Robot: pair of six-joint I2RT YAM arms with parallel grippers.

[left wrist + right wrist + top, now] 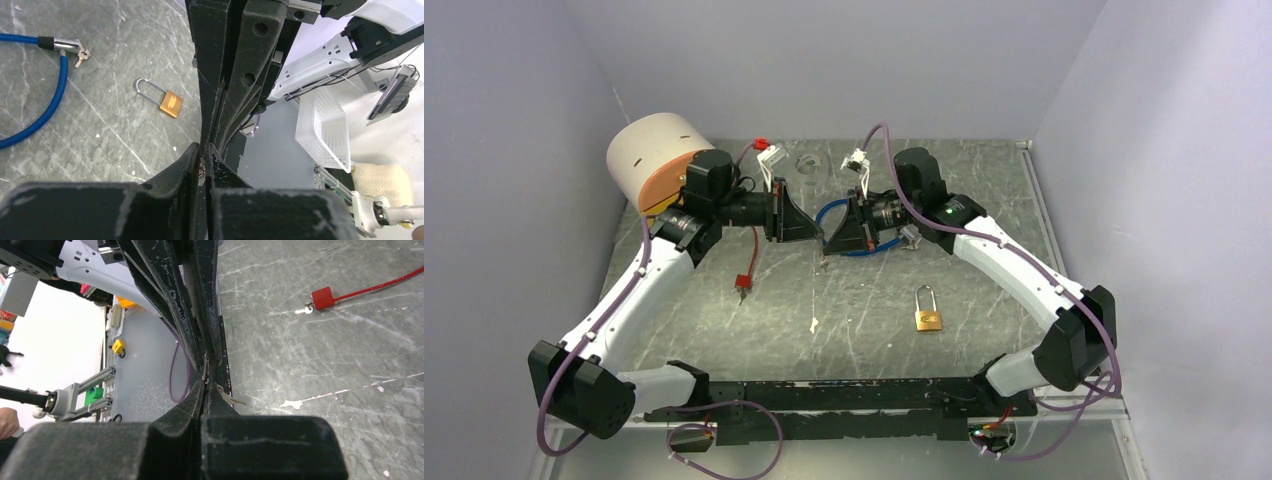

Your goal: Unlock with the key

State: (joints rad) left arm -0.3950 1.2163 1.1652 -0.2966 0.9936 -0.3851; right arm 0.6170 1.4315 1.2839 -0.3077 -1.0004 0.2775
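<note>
Gripping: left gripper slightly open and right gripper clenched, tip to tip above mid-table; the right pinches a thin metal piece — seemingly the key; whether the left grips it too, you cannot tell.
Padlock: flat, lower right of centre in the top view, untouched.
Risk: loosen the right's pinch early and the key drops.
Room: bare table around the padlock — blue cable lock and red cable lock lie clear of it.
</note>
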